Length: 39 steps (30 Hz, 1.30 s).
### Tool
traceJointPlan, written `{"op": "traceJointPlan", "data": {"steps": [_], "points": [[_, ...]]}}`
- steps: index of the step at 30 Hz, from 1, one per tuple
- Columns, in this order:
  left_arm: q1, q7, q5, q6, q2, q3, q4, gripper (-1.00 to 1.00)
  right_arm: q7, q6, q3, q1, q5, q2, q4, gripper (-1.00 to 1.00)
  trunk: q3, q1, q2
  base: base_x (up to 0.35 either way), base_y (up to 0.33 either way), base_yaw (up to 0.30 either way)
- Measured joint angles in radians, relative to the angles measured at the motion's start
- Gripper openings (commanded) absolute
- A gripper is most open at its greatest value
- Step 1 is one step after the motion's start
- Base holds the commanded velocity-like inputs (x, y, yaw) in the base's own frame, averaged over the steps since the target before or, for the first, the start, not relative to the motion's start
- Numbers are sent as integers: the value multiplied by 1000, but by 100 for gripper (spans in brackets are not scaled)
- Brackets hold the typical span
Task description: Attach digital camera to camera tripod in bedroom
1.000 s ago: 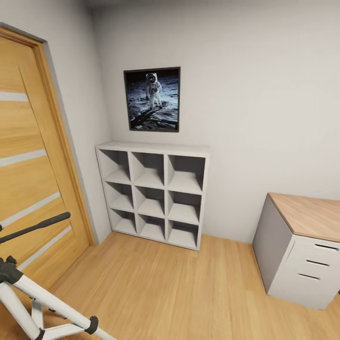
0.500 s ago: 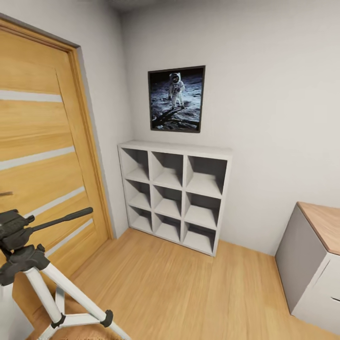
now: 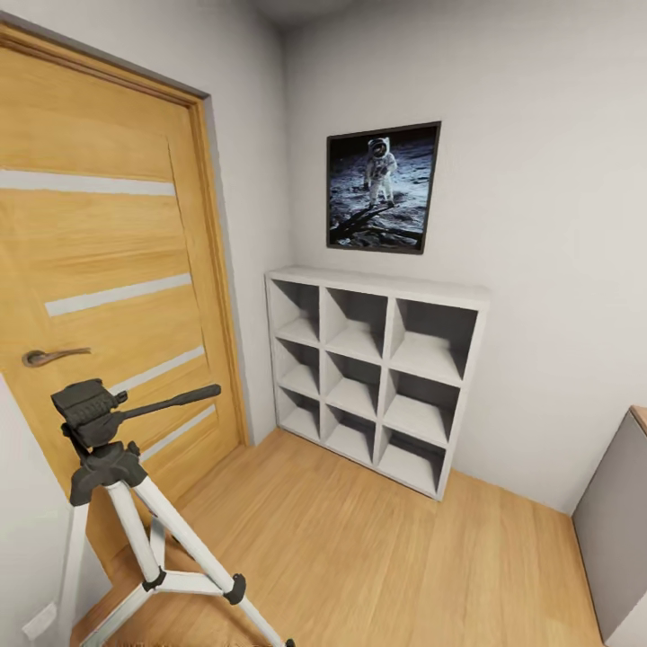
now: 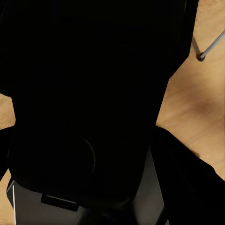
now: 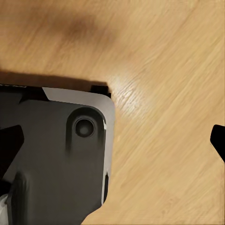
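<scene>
The camera tripod stands in the bedroom at the head view's lower left, on the wood floor in front of the wooden door. Its black head sits bare on top, with the long pan handle pointing right. The digital camera looks to be in my left gripper. In the left wrist view a big black mass sits close to the lens, and it looks like that camera. My right gripper hangs over the floor, its dark fingertips far apart at the picture's edges with nothing between them.
White cube shelves stand against the far wall under a moon-landing poster. A grey cabinet side shows at the right edge. Open plank floor lies between tripod and shelves. My grey base shows in the right wrist view.
The head view has swung left, so the camera moved: the tripod now shows almost whole, the door handle has appeared, and the desk has slid off the right edge.
</scene>
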Motion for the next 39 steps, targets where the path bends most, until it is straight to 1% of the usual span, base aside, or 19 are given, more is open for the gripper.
{"op": "traceJointPlan", "data": {"steps": [21,39], "points": [[0,0,2,1,2,3,0,-100,0,0,0,0,0,0,0,100,0,0,0,0,-264,283],[0,0,5,1,3,3,0,-100,-8,-1,0,0,0,0,0,100,0,0,0,0,-19,283]]}}
